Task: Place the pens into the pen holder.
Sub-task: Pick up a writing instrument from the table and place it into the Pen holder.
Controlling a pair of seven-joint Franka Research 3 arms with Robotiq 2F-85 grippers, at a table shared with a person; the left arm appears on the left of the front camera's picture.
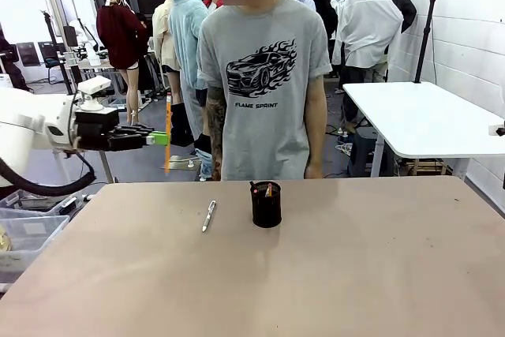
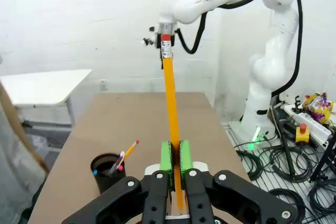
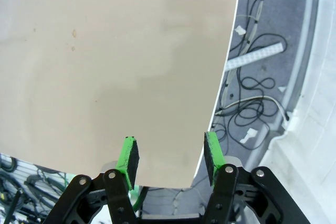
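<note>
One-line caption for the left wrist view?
Left gripper clamps the yellow-orange pencil; black pen holder stands on the table beyond.

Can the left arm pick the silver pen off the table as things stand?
Probably not yet: the left gripper is shut on the yellow pencil, raised well above the table. The silver pen itself lies clear, apart from the pen holder.

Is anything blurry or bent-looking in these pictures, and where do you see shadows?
Front view: even light, the pen holder and silver pen sharp, faint shadows on the table. Left wrist view: the pencil in the left gripper is crisp; the white wall looks washed out. Right wrist view: soft grey shading on the table, whose edge looks slightly bowed beyond the open right gripper.
</note>
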